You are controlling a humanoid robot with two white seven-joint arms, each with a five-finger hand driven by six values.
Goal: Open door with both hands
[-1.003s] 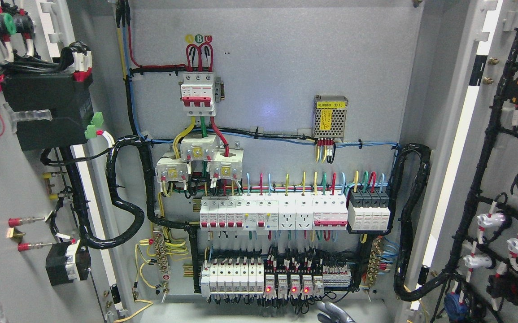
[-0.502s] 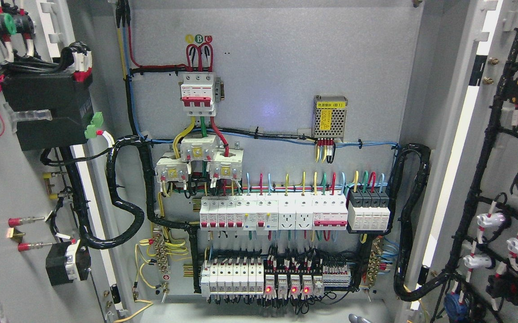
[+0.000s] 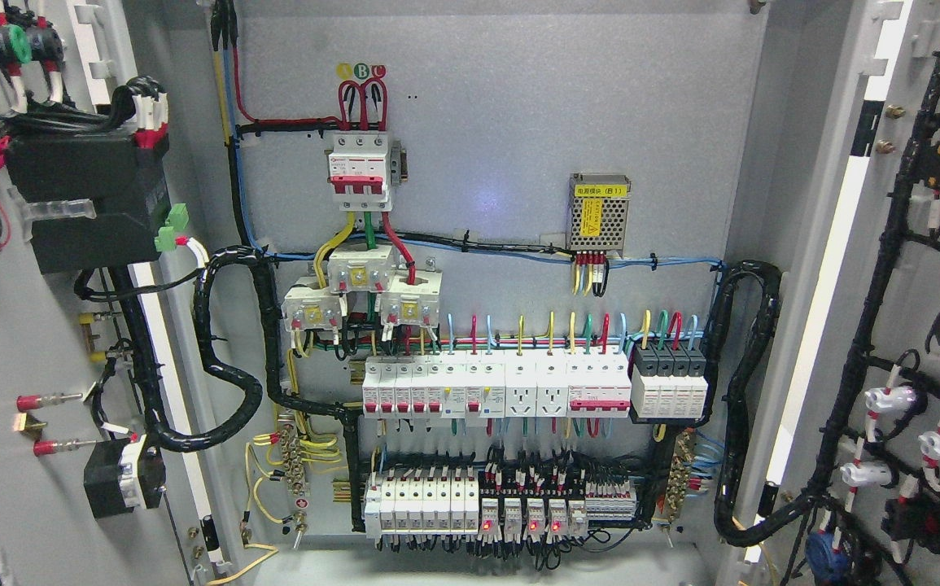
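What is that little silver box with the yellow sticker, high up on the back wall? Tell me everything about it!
The small silver metal box with the yellow sticker is fixed upright to the grey back panel, right of the middle. Its shiny case is punched with rows of tiny holes. A yellow strip with small print runs along its top, and a yellow label sits on its front. Red and yellow wires hang from its underside, and a bundle of black and blue cables runs just below it.

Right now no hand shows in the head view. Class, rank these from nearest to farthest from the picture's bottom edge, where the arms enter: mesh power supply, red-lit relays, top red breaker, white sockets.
1. red-lit relays: lowest row, centre.
2. white sockets: middle row.
3. mesh power supply: upper right.
4. top red breaker: upper left, somewhat higher.
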